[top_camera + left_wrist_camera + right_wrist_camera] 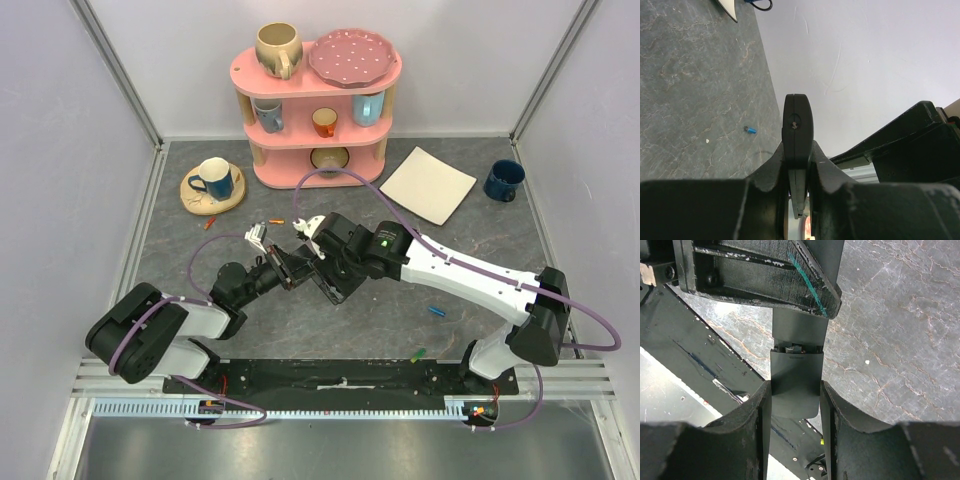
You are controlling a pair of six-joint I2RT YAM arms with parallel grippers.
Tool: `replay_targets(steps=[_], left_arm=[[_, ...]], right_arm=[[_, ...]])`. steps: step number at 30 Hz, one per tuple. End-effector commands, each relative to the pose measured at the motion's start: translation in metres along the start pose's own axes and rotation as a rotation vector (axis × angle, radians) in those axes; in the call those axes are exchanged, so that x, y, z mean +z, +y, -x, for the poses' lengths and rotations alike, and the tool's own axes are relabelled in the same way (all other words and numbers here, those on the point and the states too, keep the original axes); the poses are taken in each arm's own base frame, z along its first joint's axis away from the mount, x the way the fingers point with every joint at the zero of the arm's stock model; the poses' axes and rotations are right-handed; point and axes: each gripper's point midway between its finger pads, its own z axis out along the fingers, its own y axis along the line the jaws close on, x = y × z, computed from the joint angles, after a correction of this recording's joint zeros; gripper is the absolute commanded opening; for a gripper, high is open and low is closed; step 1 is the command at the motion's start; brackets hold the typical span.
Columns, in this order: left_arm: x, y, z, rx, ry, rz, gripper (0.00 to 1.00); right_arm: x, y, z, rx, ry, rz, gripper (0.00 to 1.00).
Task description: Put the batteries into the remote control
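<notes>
Shared hold on the remote control [796, 385]
Clamped at opposite ends by left gripper [799, 167] and right gripper [795, 407]; long axis spans them.

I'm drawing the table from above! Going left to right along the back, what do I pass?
Blue mug with white inside → pink shelf → cream square plate → dark blue mug.

The left gripper [799, 162] is pinching the remote control [798, 122] edge-on, its jaws pressing tight against either side. A small blue battery [750, 130] is lying alone on the grey surface [690, 90], near the white wall [865, 60].
</notes>
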Motion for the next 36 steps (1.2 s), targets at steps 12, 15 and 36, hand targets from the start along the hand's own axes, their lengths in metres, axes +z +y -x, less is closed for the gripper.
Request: replay_targets(steps=[12, 15, 36], left_arm=[[-0.011, -0.087, 0.021, 0.154, -0.129, -0.350, 0.02], [-0.011, -0.087, 0.022, 0.154, -0.134, -0.349, 0.02], [-0.013, -0.101, 0.016, 0.138, -0.107, -0.375, 0.02]], right_arm=[[0.001, 0.002, 0.005, 0.025, -0.022, -0.002, 0.16], [0.002, 0.002, 0.004, 0.031, -0.019, -0.002, 0.16], [0.013, -0.005, -0.007, 0.024, 0.011, -0.037, 0.15]])
